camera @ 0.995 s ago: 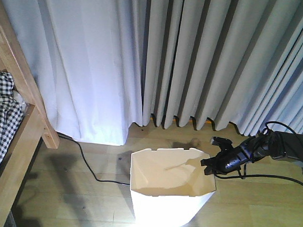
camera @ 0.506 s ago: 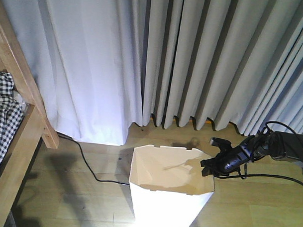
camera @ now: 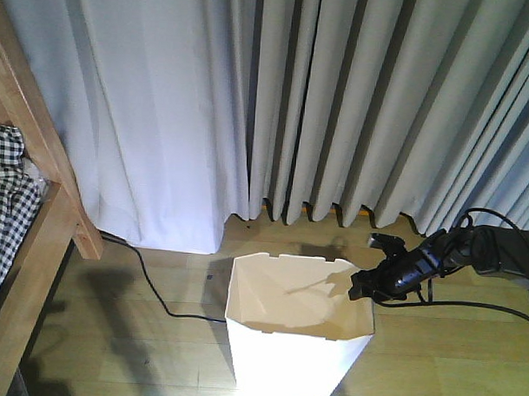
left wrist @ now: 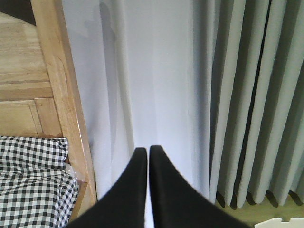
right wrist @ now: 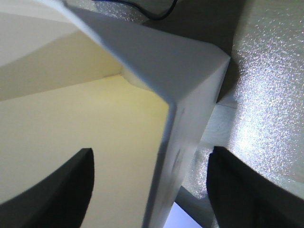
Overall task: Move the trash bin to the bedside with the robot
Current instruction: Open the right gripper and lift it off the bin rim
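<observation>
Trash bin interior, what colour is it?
Cream inside the white trash bin, clearest in the front-facing view.

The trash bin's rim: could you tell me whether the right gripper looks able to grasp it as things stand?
Probably yes: the right gripper is open, its fingers astride the trash bin wall, nothing between them.

A light wooden floor [camera: 450, 361] carries everything. The white trash bin [camera: 296, 338] stands upright on it near the curtain. A black cable [camera: 153, 285] snakes across the boards toward the bin, apparently ending behind it. The bed frame [camera: 37, 242] stands at the left.
</observation>
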Controlling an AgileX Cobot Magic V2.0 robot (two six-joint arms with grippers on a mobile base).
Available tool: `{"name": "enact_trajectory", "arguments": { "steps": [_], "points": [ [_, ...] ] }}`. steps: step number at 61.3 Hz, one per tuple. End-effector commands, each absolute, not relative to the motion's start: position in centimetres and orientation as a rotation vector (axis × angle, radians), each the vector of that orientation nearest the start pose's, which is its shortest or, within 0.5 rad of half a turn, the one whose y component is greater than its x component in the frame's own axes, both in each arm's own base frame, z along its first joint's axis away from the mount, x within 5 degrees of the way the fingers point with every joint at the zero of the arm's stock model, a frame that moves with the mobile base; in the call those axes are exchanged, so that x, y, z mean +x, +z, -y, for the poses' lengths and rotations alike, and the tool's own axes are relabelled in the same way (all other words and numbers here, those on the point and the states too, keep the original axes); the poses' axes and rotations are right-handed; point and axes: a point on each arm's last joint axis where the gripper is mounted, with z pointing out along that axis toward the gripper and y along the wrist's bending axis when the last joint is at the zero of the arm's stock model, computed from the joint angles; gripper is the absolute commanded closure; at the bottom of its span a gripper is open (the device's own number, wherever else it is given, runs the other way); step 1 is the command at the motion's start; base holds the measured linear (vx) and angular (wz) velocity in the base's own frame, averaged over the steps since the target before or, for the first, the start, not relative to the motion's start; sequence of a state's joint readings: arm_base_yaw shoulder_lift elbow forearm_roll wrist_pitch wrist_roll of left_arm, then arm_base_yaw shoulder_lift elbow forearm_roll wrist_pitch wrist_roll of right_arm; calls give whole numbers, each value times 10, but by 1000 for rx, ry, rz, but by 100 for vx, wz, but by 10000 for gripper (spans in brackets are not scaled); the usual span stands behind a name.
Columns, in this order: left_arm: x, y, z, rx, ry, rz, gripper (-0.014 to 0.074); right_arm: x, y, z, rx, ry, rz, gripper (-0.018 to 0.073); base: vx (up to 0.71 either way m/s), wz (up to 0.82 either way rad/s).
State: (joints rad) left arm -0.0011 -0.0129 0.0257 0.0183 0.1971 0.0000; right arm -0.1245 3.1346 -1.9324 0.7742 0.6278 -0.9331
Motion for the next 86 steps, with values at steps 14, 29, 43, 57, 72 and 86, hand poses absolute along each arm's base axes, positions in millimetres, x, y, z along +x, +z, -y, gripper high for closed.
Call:
{"name": "enact_trajectory", "arguments": {
  "steps": [14, 29, 43, 57, 72, 86],
  "points": [
    [56, 188, 0, 13, 10, -1630, 603, 436, -169, 29, -202, 593, -2928, 60, 0, 0],
    [56, 188, 0, 13, 10, -1630, 603, 420, -130, 38, -175, 403, -2857, 60, 0, 0],
    [56, 188, 0, 13, 10, -1630, 603, 402, -69, 43, -216, 179, -2784, 60, 0, 0],
    [56, 188, 0, 13, 10, -1630, 603, 383, 4, 43, -211, 5, -2714, 60, 0, 0],
    [56, 188, 0, 13, 10, -1630, 603, 356, 89, 41, -201, -53, -2576, 60, 0, 0],
    [56, 188, 0, 13, 10, -1630, 603, 316, 176, 38, -183, -125, -2368, 60, 0, 0]
  ]
}}
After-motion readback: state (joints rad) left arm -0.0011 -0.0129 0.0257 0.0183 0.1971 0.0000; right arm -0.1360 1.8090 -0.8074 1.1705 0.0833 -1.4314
